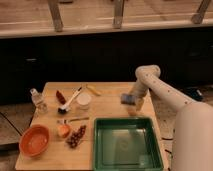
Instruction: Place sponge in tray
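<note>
Small soft blue-grey sponge: gripper at it, hold cannot be told; centre squarely before lifting toward large dark-green plastic tray.

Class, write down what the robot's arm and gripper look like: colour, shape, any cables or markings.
The arm is white and smooth, made of thick rounded tube segments with a bulbous elbow, joining a broad white body at the right. Small dark dots show along the arm. The gripper, above the right rear of the wooden table by the sponge, looks pale and slimmer than the arm.
</note>
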